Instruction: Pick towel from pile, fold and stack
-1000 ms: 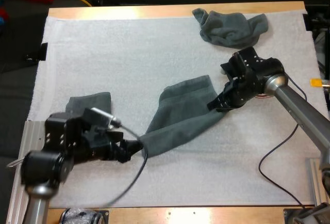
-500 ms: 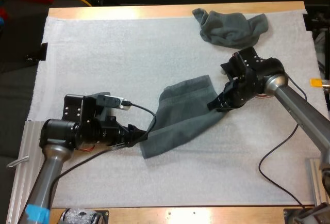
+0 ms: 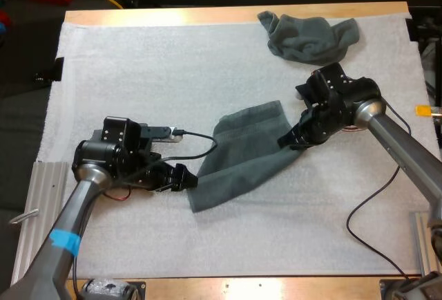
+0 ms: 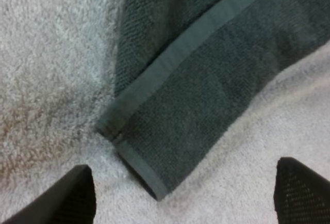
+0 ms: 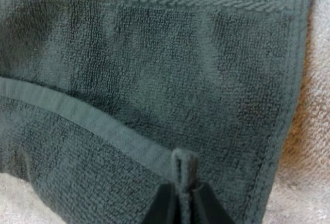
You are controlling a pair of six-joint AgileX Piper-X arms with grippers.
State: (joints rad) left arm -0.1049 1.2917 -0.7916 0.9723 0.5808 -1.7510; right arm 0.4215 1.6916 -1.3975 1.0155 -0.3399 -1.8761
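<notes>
Grey-green towel lay stretched across the middle of the white mat, running slantwise from its lower end toward the near edge up to its other end toward the right edge. Its right end was held up off the mat, and one layer appeared doubled over another, with a hem band crossing the upper surface.

Left gripper was found low over the mat just beside the towel's lower end. The left wrist view showed the left gripper with its fingers spread wide. The towel's corner lay on the mat between them, and neither finger touched it. Nothing was held.

Right gripper was at the towel's opposite end, on the side toward the right edge of the mat. The right wrist view showed the right gripper with its fingers pressed together on a small pinch of the hem. That pinch stood up as a narrow loop between the tips, and the rest of the towel lay spread beyond them.

Second item, a crumpled towel, sat bunched at the far right corner of the mat, well apart from the stretched towel and from the left gripper.

Bare wood of the table showed along the far edge beyond the mat.
</notes>
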